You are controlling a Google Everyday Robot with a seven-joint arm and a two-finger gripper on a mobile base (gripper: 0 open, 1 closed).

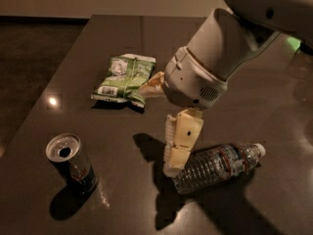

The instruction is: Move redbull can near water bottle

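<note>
The redbull can (pixel 71 163) stands upright at the front left of the dark table (pixel 117 209), its silver pull-tab top showing. The water bottle (pixel 220 165) lies on its side at the front right, white cap pointing right. My gripper (pixel 158 130) hangs over the middle of the table between them, open and empty. One cream finger (pixel 180 143) points down just left of the bottle's base. The other finger (pixel 151 85) sticks out toward the snack bag. The can is well to the left of the gripper.
A green snack bag (pixel 124 76) lies flat at the middle left of the table, behind the can. My large white arm (pixel 230 48) fills the upper right. The table's left edge (pixel 39 106) runs diagonally beside the dark floor.
</note>
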